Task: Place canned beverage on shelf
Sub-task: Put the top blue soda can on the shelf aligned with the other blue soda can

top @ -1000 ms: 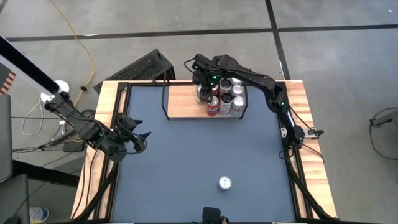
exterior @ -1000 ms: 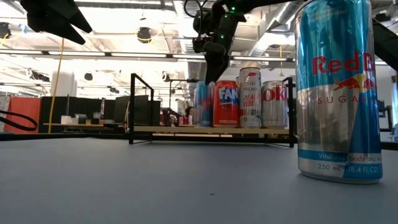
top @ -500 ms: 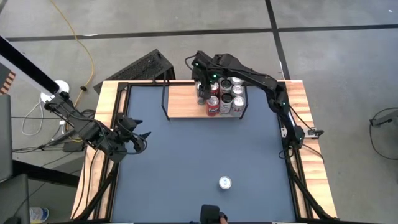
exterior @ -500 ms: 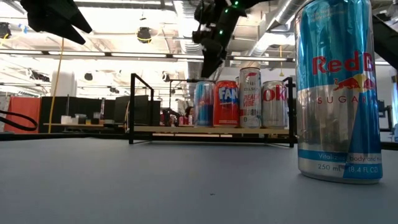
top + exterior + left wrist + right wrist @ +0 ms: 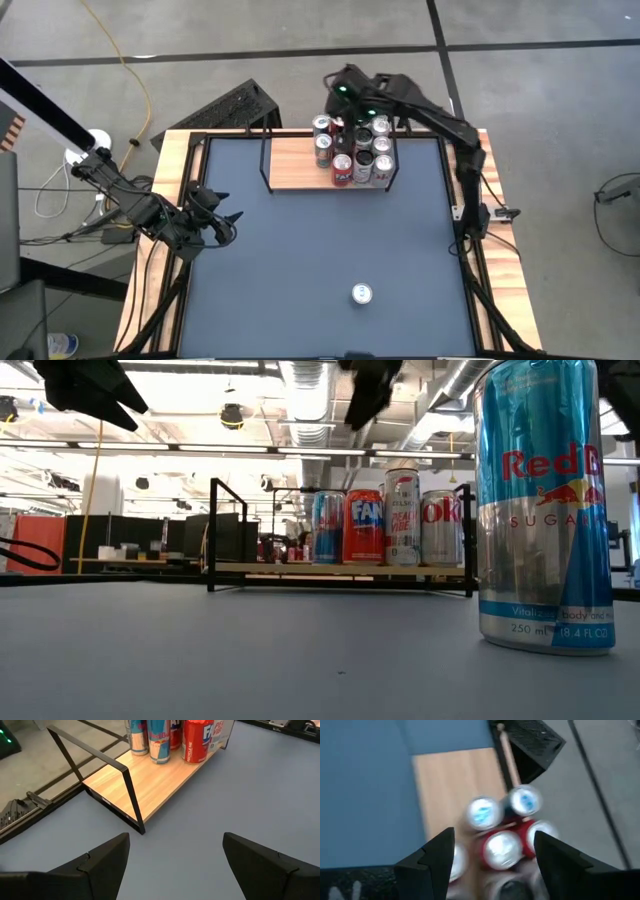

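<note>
Right gripper (image 5: 345, 92) hangs above the far edge of the shelf (image 5: 295, 165) in the high view, its fingers hidden under the arm's own dark body. The cluster of cans (image 5: 352, 150) fills the shelf's right end; about 8 tops show, some partly covered by the arm. A lone can (image 5: 361, 293) stands on the table (image 5: 300, 260), well apart from the shelf toward the near edge. The left gripper (image 5: 222, 221) waits near the table's left edge.

From the low view, the right gripper (image 5: 370, 390) shows only as a dark shape cut off by the upper edge, above the shelf (image 5: 340, 568). 4 cans (image 5: 385, 515) stand upright in a row there. A Red Bull can (image 5: 543, 505) looms close, its top cropped.

Left wrist view: both fingers (image 5: 100, 865) spread wide, empty, facing the shelf (image 5: 150, 782).

Right wrist view: fingers (image 5: 437, 855) parted, nothing between them, above blurred can tops (image 5: 500, 827).
</note>
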